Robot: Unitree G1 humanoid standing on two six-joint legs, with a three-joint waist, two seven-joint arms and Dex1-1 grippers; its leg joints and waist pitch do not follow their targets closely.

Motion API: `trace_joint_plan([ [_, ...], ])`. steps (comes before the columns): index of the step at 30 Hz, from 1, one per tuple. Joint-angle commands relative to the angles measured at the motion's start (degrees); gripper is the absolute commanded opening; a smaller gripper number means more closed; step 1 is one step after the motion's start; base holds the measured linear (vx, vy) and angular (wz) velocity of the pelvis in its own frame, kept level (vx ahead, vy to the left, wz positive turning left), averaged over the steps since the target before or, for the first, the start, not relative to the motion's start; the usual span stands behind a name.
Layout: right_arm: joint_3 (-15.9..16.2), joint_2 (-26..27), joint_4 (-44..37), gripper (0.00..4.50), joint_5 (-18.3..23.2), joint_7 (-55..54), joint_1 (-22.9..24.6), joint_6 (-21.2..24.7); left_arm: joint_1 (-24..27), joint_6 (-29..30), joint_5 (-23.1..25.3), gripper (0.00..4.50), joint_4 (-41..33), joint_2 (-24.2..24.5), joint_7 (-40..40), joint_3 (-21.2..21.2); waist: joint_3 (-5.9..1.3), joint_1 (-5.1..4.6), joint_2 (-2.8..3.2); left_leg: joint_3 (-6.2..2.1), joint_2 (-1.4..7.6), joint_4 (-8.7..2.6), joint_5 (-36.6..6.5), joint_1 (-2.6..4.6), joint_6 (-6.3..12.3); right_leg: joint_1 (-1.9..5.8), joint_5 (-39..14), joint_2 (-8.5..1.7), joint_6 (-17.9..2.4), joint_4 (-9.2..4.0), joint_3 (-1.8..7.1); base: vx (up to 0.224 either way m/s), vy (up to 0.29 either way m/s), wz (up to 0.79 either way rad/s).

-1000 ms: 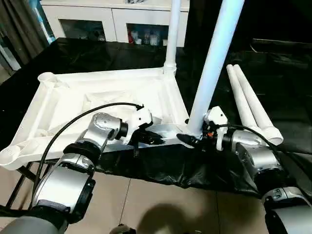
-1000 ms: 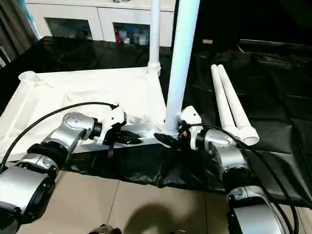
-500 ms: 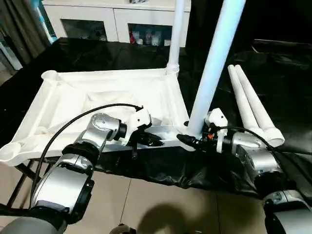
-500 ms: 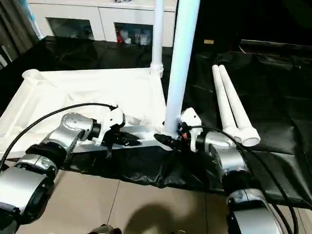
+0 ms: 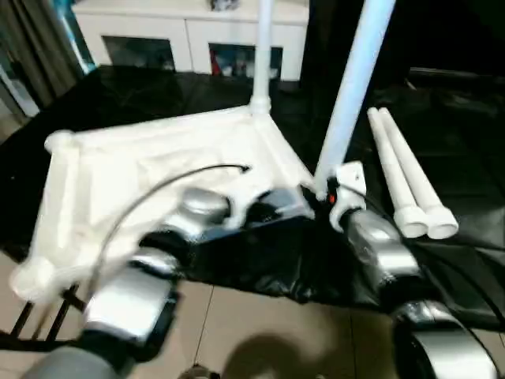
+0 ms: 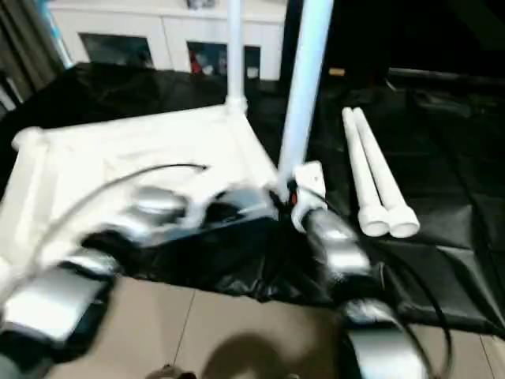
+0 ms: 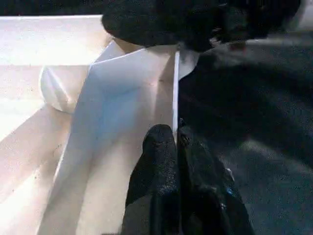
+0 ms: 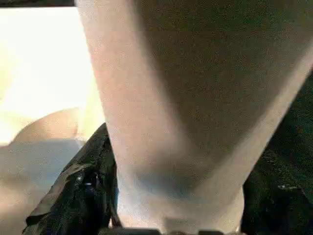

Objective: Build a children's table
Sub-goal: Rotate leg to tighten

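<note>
The children's table lies upside down: its white ribbed top (image 5: 142, 158) rests on the black sheet. One leg (image 5: 263, 47) stands in the far corner socket. A second leg (image 5: 355, 87) stands in the near right corner, and my right gripper (image 5: 319, 192) is shut around its base. In the right wrist view the leg (image 8: 186, 98) sits between the black fingers (image 8: 80, 191). My left gripper (image 5: 272, 207) is shut on the thin near rim (image 7: 174, 78) of the top, close to that corner. Two loose legs (image 5: 406, 174) lie side by side to the right.
The black-sheeted work table (image 5: 458, 134) stretches right and back. A white glass-door cabinet (image 5: 189, 24) stands behind it. The top's near left corner (image 5: 31, 276) overhangs the table edge above the tiled floor (image 5: 260, 316).
The view has shifted and blurred. The tabletop has turned on the sheet, its near right corner with the held leg now farther from me. Both arms went with it, and the right gripper closed on the leg.
</note>
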Motion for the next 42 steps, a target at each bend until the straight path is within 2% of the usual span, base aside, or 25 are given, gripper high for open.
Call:
trace_joint_plan([
  [1,1.92,2.97,2.11,3.07,-2.09,-2.01,0.4,0.23,-1.71,-1.34,0.42,0.0,-0.19,-2.55,4.68,-0.08,-3.78,-0.54,-0.78,-1.46,2.56,-4.32,-14.6,1.49,1.42,1.95,-16.65,-4.38,-11.42,-5.49,2.77,0.0,0.0,0.0],
  [2,1.61,2.98,2.18,3.42,-2.1,-2.45,0.24,-0.37,-1.75,-1.86,1.02,0.0,-0.13,-2.47,5.27,-0.57,-3.89,-0.46,-0.8,-1.48,2.47,-4.28,-13.05,1.15,2.35,2.22,-14.84,-4.48,-11.46,-5.24,2.77,0.0,0.0,0.0],
  [3,1.11,2.79,2.08,3.42,-2.07,-2.77,0.09,-1.1,-1.76,-2.45,1.57,0.0,-0.01,-2.23,5.67,-1.0,-3.98,-0.32,-0.06,-1.59,2.49,-4.25,-12.49,1.1,2.64,2.24,-14.03,-4.59,-11.56,-5.12,2.74,0.0,0.0,0.0],
  [4,0.83,2.72,2.25,3.49,-2.14,-3.15,-0.1,-1.51,-1.8,-2.71,1.81,0.0,0.18,-2.12,6.03,-1.1,-4.14,-0.48,-0.41,-1.53,2.52,-4.16,-11.55,0.88,3.17,2.39,-11.59,-4.45,-11.75,-4.91,2.69,0.0,0.0,0.0],
  [5,0.76,2.53,2.21,3.62,-2.25,-3.12,-0.2,-1.89,-1.85,-3.21,2.13,0.0,0.32,-1.83,6.34,-1.3,-4.3,-0.64,-0.3,-1.66,2.44,-4.09,-10.13,0.5,3.75,2.7,-9.04,-4.4,-12.07,-4.56,2.59,0.0,0.0,0.0],
  [9,0.94,1.48,1.41,3.93,-2.29,-2.48,-0.08,-3.14,-1.8,-4.13,2.08,0.0,0.77,-1.21,6.29,-1.21,-4.55,-0.65,-0.43,-1.46,2.45,-3.65,-7.25,0.39,6.01,2.7,-3.45,-4.37,-13.92,-3.97,2.47,0.0,0.0,0.0],
  [11,1.01,0.77,0.46,4.09,-2.2,-2.88,0.15,-3.37,-1.75,-4.56,2.11,0.0,1.05,-0.98,6.3,-1.05,-4.4,-0.65,-0.34,-1.41,2.49,-3.65,-7.71,0.45,6.57,2.63,-4.38,-4.4,-14.32,-4.1,2.39,0.0,0.0,0.0],
  [14,0.81,-0.65,-3.31,4.09,-3.13,-4.78,1.62,-2.74,-1.53,-5.67,1.81,0.0,1.27,-0.84,6.03,-0.51,-4.28,-0.63,-0.41,-1.45,2.55,-3.81,-8.78,0.56,5.88,2.6,-6.81,-4.34,-13.68,-4.34,2.42,0.0,0.0,0.0],
  [17,0.64,-1.66,-7.13,4.09,-3.79,-5.26,3.27,-1.39,-1.67,-6.02,1.14,0.0,1.39,-0.83,7.46,0.49,-4.33,-0.46,-0.57,-1.45,2.57,-3.78,-8.14,0.56,6.06,2.67,-5.88,-4.34,-13.06,-4.24,2.49,0.0,0.0,0.0],
  [18,0.39,-1.98,-9.28,4.15,-3.63,-5.01,4.26,-0.59,-1.84,-5.9,0.09,0.27,1.45,-0.98,6.8,1.4,-4.31,-0.57,-0.63,-1.44,2.49,-3.76,-8.06,0.51,6.18,2.71,-5.92,-4.3,-13.1,-4.24,2.46,0.0,0.0,0.0],
  [19,0.13,-2.33,-12.8,4.18,-3.56,-5.05,5.93,0.83,-2.07,-5.75,-1.28,0.44,1.3,-1.11,6.5,2.62,-4.24,-0.57,-0.37,-1.42,2.41,-3.73,-8.37,0.52,6.27,2.64,-6.59,-4.27,-12.99,-4.33,2.46,0.0,0.0,0.0],
  [22,-0.5,-2.47,-22.74,4.18,-2.71,-5.01,10.76,4.14,-3.08,-6.21,-4.37,0.8,0.66,-1.01,6.43,5.56,-4.2,-0.06,-0.61,-1.45,2.57,-3.76,-8.22,0.5,6.73,2.63,-6.34,-4.35,-12.87,-4.36,2.5,0.0,0.0,0.0],
  [23,-0.46,-2.54,-23.96,4.18,-2.69,-5.14,11.38,4.62,-3.29,-6.43,-4.53,0.8,0.61,-0.88,6.93,5.82,-4.32,-0.2,-0.65,-1.57,2.57,-3.83,-8.24,0.34,6.86,2.75,-6.5,-4.37,-12.53,-4.26,2.39,0.0,0.0,0.0],
  [24,-0.4,-2.56,-25.97,4.18,-2.54,-5.11,12.48,5.75,-3.6,-6.64,-4.9,0.99,0.47,-0.52,7.24,6.28,-4.28,-0.28,-0.65,-1.52,2.54,-3.82,-8.52,0.48,6.72,2.52,-7.1,-4.29,-12.42,-4.4,2.36,0.0,0.0,0.0],
  [27,0.02,-2.67,-29.7,4.18,-2.28,-4.79,14.45,8.07,-4.27,-7.01,-5.92,1.04,0.19,0.28,7.47,7.55,-4.16,-0.18,-0.6,-1.52,2.5,-3.89,-8.63,0.47,6.42,2.53,-7.82,-4.26,-11.84,-4.51,2.43,0.0,0.0,0.0],
  [28,0.52,-2.8,-31.63,4.18,-2.24,-4.32,15.4,9.04,-4.69,-6.72,-6.8,1.04,-0.14,0.94,7.4,8.56,-4.11,-0.24,-0.34,-1.58,2.45,-3.91,-8.62,0.32,6.19,2.62,-7.49,-4.26,-11.76,-4.48,2.42,0.0,0.0,0.0],
  [31,2.84,-3.46,-38.02,4.18,-2.53,-1.6,18.26,14.74,-6.12,-5.06,-7.9,1.04,-1.66,5.06,9.9,10.87,-4.21,-0.3,-0.36,-1.65,2.4,-3.88,-8.23,0.31,6.23,2.71,-5.85,-4.21,-11.79,-4.2,2.37,0.0,0.0,0.0],
  [33,3.76,-3.77,-40.79,4.18,-2.55,-0.42,19.43,16.68,-6.11,-4.4,-7.42,1.04,-2.46,7.66,11.3,11.13,-4.09,-0.45,-0.52,-1.69,2.4,-3.93,-8.38,0.24,6.17,2.81,-6.01,-4.11,-11.76,-4.15,2.33,0.0,0.0,0.0],
  [34,5.24,-4.6,-46.45,4.18,-2.32,1.39,21.51,19.69,-4.77,-3.47,-5.31,1.04,-4.36,14.24,12.32,10.51,-4.07,-0.56,-0.11,-1.77,2.33,-3.97,-8.63,0.24,5.74,2.78,-6.83,-4.1,-11.4,-4.16,2.32,0.0,0.0,0.0],
  [35,5.24,-4.6,-46.45,4.18,-2.32,1.39,21.51,19.69,-4.77,-3.47,-5.31,1.04,-4.36,14.24,12.32,10.51,-4.04,-0.59,-0.25,-1.8,2.41,-4.07,-8.7,0.23,5.67,2.8,-6.97,-4.01,-10.87,-4.2,2.36,0.0,0.0,0.0],
  [36,5.56,-5.01,-48.41,4.18,-2.17,1.75,22.08,20.84,-3.79,-3.11,-4.22,1.04,-5.3,17.03,12.7,10.13,-4.08,-1.03,-0.01,-1.97,2.38,-4.18,-8.45,0.02,5.14,2.87,-6.54,-3.95,-10.13,-3.94,2.39,0.0,0.0,0.0],
  [37,5.65,-5.13,-48.95,4.18,-2.08,1.91,22.24,21.15,-3.46,-2.86,-3.94,1.04,-5.64,17.89,12.8,10.08,-4.13,-1.27,0.12,-2.04,2.5,-4.23,-8.62,0.17,4.64,2.77,-6.54,-3.95,-10.14,-3.86,2.41,0.0,0.0,0.0],
  [38,6.15,-5.74,-50.3,4.18,-1.78,2.88,22.64,22.41,-2.13,-1.35,-3.31,1.04,-6.93,20.6,12.22,10.1,-4.14,-1.46,0.36,-1.92,2.59,-4.16,-9.32,0.66,3.73,2.39,-6.59,-3.74,-10.57,-3.89,2.47,0.0,0.0,0.0],
  [41,7.83,-7.57,-53.9,4.18,-1.34,5.8,23.79,26.36,1.68,2.82,-1.16,1.04,-10.35,27.14,10.13,9.43,-4.0,-1.54,0.19,-1.8,2.7,-4.28,-9.06,0.63,2.82,2.45,-5.5,-3.75,-11.39,-3.64,2.73,0.0,0.0,0.0],
  [42,8.25,-7.99,-54.61,4.18,-1.32,6.48,24.03,27.26,2.48,3.75,-0.58,0.88,-11.01,28.3,9.57,9.05,-3.98,-1.53,0.36,-1.8,2.65,-4.26,-8.89,0.58,2.73,2.36,-5.4,-3.75,-11.4,-3.58,2.74,0.0,0.0,0.0],
])
